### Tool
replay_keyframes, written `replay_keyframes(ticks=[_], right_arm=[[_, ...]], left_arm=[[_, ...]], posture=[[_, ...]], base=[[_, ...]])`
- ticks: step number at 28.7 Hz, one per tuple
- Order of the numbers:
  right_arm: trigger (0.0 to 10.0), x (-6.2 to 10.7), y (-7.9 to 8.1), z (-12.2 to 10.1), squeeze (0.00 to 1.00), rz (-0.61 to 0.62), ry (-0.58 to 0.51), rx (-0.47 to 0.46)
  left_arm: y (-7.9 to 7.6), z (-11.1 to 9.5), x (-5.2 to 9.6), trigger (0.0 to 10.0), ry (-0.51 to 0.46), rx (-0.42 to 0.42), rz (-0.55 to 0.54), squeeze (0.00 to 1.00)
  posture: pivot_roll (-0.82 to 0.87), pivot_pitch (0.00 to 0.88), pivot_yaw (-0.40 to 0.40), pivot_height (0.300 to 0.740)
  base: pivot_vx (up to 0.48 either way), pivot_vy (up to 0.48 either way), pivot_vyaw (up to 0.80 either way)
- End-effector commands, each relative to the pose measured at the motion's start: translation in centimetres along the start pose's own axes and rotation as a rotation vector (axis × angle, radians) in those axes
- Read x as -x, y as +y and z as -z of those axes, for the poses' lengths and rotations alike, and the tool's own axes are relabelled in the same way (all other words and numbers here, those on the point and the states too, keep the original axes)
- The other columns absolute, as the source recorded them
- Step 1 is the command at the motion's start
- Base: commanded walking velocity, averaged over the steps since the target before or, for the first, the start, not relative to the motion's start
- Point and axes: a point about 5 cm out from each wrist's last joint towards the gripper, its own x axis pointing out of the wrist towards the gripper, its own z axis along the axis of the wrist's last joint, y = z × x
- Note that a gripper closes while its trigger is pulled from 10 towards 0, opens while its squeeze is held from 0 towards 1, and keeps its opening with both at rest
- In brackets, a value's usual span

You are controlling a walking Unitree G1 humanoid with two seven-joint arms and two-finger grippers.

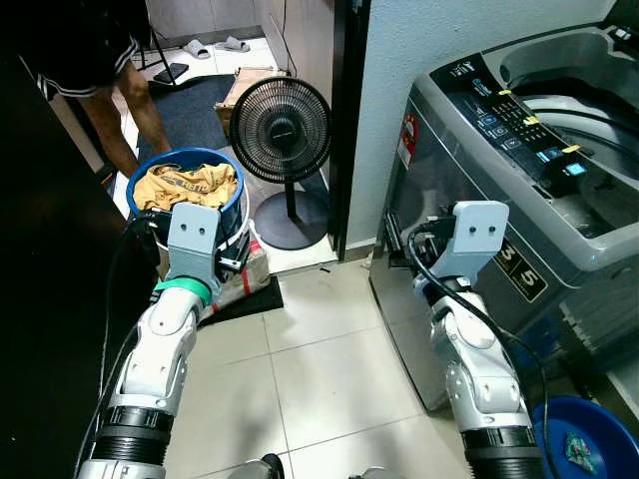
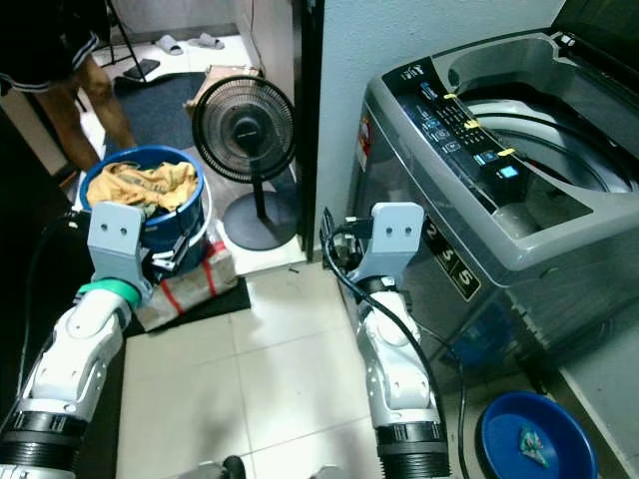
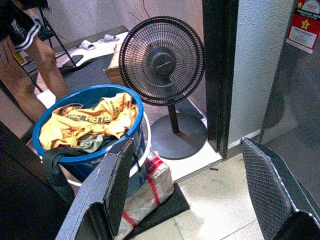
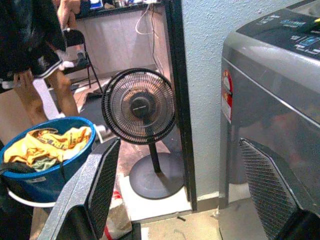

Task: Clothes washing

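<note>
From my head cameras I see both arms raised in front of me. My left gripper (image 1: pixel 232 261) sits just short of the blue bucket (image 1: pixel 235 212), which is heaped with yellow clothes (image 1: pixel 186 186) and stands on a wrapped bundle (image 1: pixel 245 279) on the floor. My right gripper (image 1: pixel 414 244) hangs close to the front wall of the washing machine (image 1: pixel 559 130), whose lid is up and tub open, above and beyond that gripper. A standing fan (image 1: pixel 281 130) is between the bucket and the machine, and a person's legs (image 1: pixel 125 110) are beyond the bucket.

Along my left wrist, the two black fingers (image 3: pixel 112 185) are spread wide with nothing between them; the bucket and its clothes lie straight ahead, near the left finger.

Along my right wrist, the fingers (image 4: pixel 97 190) are likewise wide apart and empty, the machine's grey side just past one of them, the fan ahead.

I judge I am at the start: the laundry is not yet picked up. Next I need to bring the left gripper forward over the bucket's rim, close on the clothes, then carry them across to the open tub.
</note>
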Motion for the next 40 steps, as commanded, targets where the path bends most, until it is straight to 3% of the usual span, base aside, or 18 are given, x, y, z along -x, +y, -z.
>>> replay_keyframes(ticks=[1,12,21,40], right_arm=[[10.0,0.0,0.4,0.2,0.00,-0.013,0.007,-0.005],[10.0,-0.1,0.5,0.4,0.00,-0.027,0.018,-0.001],[10.0,0.8,-0.1,2.5,0.00,-0.048,0.130,0.037],[10.0,0.5,0.3,2.8,0.00,-0.077,0.132,0.050]], left_arm=[[0.1,0.5,0.0,10.0,0.026,0.007,-0.007,0.00],[0.0,0.4,0.2,10.0,0.023,0.039,-0.020,0.00],[-0.1,0.4,0.1,10.0,0.022,0.042,-0.024,0.00],[0.0,0.6,0.0,10.0,0.023,0.025,-0.025,0.00]], posture=[[-0.02,0.045,0.055,0.740],[-0.03,0.054,0.044,0.740],[-0.03,0.054,0.038,0.740],[-0.02,0.032,0.038,0.740]], base=[[0.000,0.000,0.00],[0.000,0.000,0.00],[0.000,0.000,0.00],[0.000,0.000,0.00]])
